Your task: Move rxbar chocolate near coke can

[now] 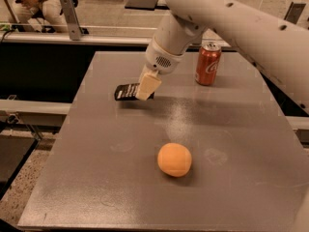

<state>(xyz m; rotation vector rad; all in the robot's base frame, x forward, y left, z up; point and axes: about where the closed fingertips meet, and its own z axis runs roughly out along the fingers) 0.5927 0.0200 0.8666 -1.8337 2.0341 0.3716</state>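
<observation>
The rxbar chocolate (125, 91), a flat black bar with white lettering, is at the left middle of the grey table (96, 178), its right end between my fingers. My gripper (146, 88) is shut on that end, with a cream finger (148, 85) over the bar, which sits at or just above the tabletop. The coke can (208, 63), red with white script and a silver top, stands upright at the back right, well to the right of the gripper.
An orange ball-shaped fruit (174, 159) lies in the middle front of the table. My arm (251, 28) reaches in from the upper right, above the can. A rail (72, 30) runs behind the table, and the table's left edge drops to the floor.
</observation>
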